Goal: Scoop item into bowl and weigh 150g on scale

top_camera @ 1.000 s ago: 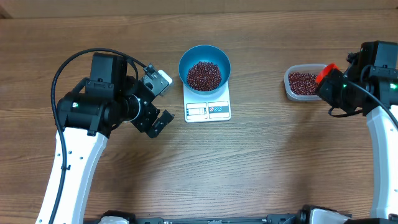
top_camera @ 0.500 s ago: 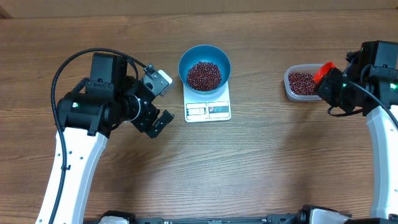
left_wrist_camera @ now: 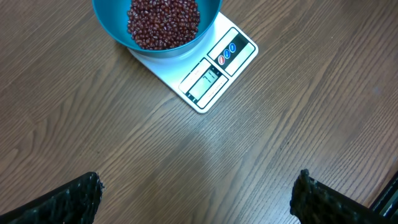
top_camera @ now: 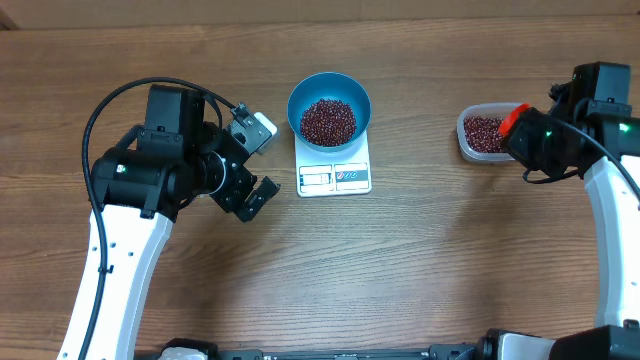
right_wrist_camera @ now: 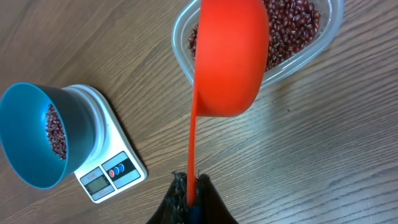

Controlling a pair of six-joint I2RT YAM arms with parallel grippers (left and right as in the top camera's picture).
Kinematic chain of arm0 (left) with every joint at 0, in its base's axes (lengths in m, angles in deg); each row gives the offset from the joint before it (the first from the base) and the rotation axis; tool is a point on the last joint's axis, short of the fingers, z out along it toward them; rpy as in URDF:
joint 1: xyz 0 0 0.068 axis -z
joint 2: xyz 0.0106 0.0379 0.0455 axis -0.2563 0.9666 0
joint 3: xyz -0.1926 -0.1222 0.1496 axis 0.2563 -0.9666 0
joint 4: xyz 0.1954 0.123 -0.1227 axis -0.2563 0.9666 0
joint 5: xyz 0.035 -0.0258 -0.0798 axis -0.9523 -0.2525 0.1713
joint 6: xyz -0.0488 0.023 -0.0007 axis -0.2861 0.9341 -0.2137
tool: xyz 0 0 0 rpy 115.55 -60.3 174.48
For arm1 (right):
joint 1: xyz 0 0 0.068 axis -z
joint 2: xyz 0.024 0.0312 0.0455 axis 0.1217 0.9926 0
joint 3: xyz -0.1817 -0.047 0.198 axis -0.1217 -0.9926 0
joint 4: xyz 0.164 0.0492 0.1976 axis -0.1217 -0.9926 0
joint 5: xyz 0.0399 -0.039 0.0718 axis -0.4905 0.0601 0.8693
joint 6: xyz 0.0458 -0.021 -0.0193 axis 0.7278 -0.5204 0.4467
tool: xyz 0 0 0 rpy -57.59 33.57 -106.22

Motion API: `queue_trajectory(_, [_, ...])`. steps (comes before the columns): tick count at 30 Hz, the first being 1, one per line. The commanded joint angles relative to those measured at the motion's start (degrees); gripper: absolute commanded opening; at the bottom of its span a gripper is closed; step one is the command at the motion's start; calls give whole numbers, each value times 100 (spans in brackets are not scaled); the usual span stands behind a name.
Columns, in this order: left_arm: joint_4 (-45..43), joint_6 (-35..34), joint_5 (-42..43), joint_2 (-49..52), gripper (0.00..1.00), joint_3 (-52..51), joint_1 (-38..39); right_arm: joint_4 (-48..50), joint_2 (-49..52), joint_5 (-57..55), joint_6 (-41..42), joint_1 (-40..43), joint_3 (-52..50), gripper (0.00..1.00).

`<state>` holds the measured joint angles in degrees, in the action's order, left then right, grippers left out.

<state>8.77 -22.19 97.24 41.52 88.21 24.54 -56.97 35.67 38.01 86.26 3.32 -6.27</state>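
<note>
— How do the fingers stand?
— The left gripper (left_wrist_camera: 196, 202) gapes wide and empty over bare wood grain, well clear of the scale (left_wrist_camera: 211, 78). The right gripper (right_wrist_camera: 191, 202) clamps the thin handle of a smooth orange scoop (right_wrist_camera: 230, 56).
— And the beans (top_camera: 328, 121)?
— They are heaped in the round blue bowl (top_camera: 293, 105) on the flat white scale. More lie in a clear tub (right_wrist_camera: 329, 31), with the scoop over its rim. Open table (top_camera: 450, 260) lies between.

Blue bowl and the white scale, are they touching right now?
Touching. The left wrist view shows the blue bowl resting directly on top of the white scale.
</note>
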Motion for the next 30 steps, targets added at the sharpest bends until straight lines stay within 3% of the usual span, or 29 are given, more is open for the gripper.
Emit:
queue_trajectory(1, [0, 129, 103, 44, 100, 92, -31, 61, 98, 46, -72, 4, -20, 4])
queue_trajectory(30, [0, 129, 101, 44, 100, 92, -31, 94, 98, 28, -282, 4, -20, 4])
